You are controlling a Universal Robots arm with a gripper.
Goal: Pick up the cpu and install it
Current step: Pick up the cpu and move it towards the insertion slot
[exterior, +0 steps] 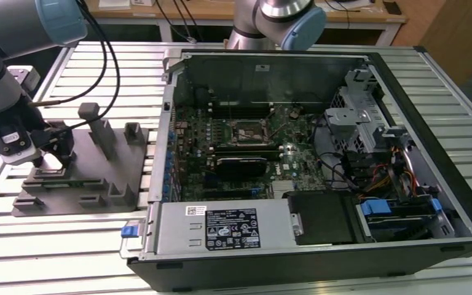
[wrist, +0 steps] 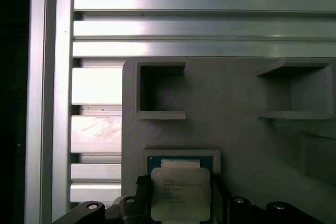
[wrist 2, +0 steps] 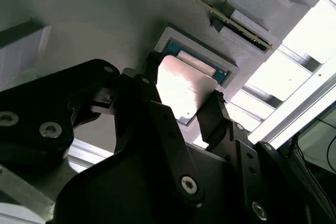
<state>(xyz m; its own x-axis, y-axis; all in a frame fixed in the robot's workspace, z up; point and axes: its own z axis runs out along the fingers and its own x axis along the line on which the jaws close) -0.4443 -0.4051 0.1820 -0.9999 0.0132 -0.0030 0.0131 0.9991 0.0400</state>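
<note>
The cpu [wrist: 180, 192] [wrist 2: 184, 85] is a flat square chip with a silvery top. It sits between my gripper's black fingers [wrist 2: 142, 93], which press on two opposite edges. My gripper [exterior: 47, 163] [wrist: 180, 202] is shut on it, just over a shallow square pocket [wrist: 181, 154] [wrist 2: 173, 38] in the grey block fixture [exterior: 96, 184]. The chip looks raised slightly out of that pocket. The dark socket frame [exterior: 244, 130] lies on the motherboard inside the open computer case [exterior: 302, 153], well to the exterior view's right of my gripper.
Upright posts [exterior: 88, 120] rise from the fixture close to my gripper. The case's metal wall [exterior: 166, 123] stands between the fixture and the motherboard. A second arm's base [exterior: 281, 18] sits behind the case. The table is slatted aluminium [exterior: 80, 246].
</note>
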